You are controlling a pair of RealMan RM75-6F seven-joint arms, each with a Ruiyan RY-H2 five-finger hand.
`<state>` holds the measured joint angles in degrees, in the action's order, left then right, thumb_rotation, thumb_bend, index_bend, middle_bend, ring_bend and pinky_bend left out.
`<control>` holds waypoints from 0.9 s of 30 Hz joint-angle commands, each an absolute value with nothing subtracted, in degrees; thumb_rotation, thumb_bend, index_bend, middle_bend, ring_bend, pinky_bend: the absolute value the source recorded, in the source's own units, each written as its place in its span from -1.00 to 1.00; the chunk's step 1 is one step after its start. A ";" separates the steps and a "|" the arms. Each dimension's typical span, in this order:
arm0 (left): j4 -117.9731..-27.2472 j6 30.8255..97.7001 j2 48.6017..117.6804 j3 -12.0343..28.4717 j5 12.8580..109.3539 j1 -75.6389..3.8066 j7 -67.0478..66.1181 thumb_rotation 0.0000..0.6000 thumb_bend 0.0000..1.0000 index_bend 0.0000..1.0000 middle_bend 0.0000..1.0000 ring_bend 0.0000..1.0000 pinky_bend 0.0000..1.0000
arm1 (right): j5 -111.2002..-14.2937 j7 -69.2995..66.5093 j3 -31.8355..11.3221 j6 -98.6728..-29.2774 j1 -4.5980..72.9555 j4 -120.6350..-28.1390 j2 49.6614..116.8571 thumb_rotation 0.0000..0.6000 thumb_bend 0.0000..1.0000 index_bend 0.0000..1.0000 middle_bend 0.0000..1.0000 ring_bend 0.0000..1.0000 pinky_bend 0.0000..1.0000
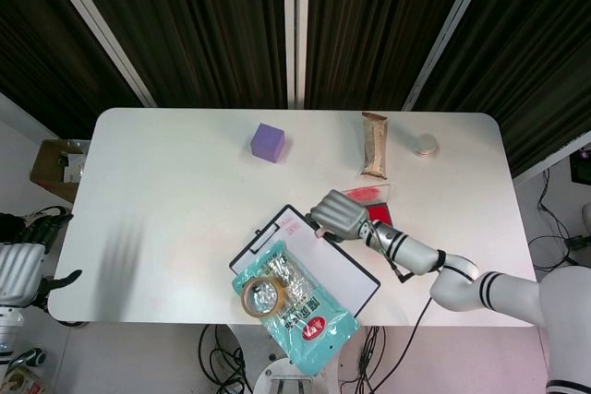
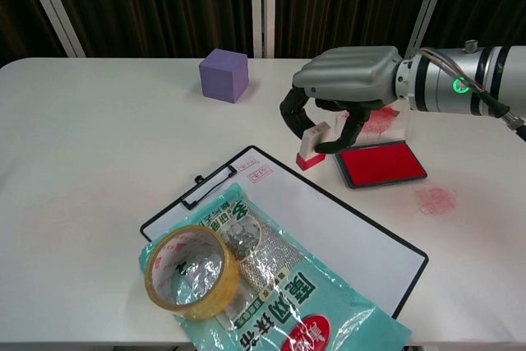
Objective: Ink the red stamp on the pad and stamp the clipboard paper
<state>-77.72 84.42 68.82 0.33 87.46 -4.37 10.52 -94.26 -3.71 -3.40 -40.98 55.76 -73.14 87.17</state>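
My right hand [image 2: 345, 88] hangs above the table just left of the red ink pad [image 2: 382, 163], fingers curled down. It pinches the red stamp [image 2: 311, 150], a white block with a red base, which is tilted and held just over the clipboard's far edge. The clipboard [image 2: 329, 219] lies at an angle with white paper and a small red mark near its clip. In the head view the right hand [image 1: 340, 214] covers the stamp and part of the ink pad [image 1: 380, 215] beside the clipboard [image 1: 323, 265]. My left hand [image 1: 28, 274] hangs off the table's left edge, its fingers unclear.
A teal cleaning-cloth bag [image 2: 279, 293] and a tape roll [image 2: 191, 270] lie on the clipboard's near half. A purple cube [image 2: 223, 74] and a brown packet [image 1: 374, 145] sit further back, a small round lid [image 1: 425, 144] at the far right. Red smudges [image 2: 436, 199] mark the table.
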 commanded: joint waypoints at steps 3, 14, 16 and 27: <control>-77.21 84.31 68.85 0.27 87.25 -4.23 11.00 1.00 -1.00 -0.70 -0.67 -0.73 -0.51 | -94.04 -6.28 -2.81 -38.98 57.80 -69.22 90.85 1.00 -0.03 1.00 0.71 0.78 1.00; -75.78 83.97 69.16 0.33 86.91 -4.19 12.36 1.00 -1.00 -0.70 -0.67 -0.73 -0.51 | -92.84 -10.28 -2.32 -36.85 60.55 -64.94 94.41 1.00 -0.04 1.00 0.71 0.78 1.00; -75.68 84.01 69.13 0.39 86.82 -4.15 12.49 1.00 -1.00 -0.70 -0.67 -0.73 -0.51 | -92.54 -11.17 -2.56 -36.13 61.34 -64.47 94.71 1.00 -0.04 1.00 0.71 0.78 1.00; -75.15 83.57 69.13 0.29 87.32 -4.61 12.57 1.00 -1.00 -0.70 -0.67 -0.73 -0.51 | -92.65 -12.78 -2.25 -33.89 64.98 -61.52 96.89 1.00 -0.04 1.00 0.71 0.78 1.00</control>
<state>-75.18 83.61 69.13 0.32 87.27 -4.55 12.62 -92.56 -12.69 -2.37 -34.01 64.86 -61.61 96.77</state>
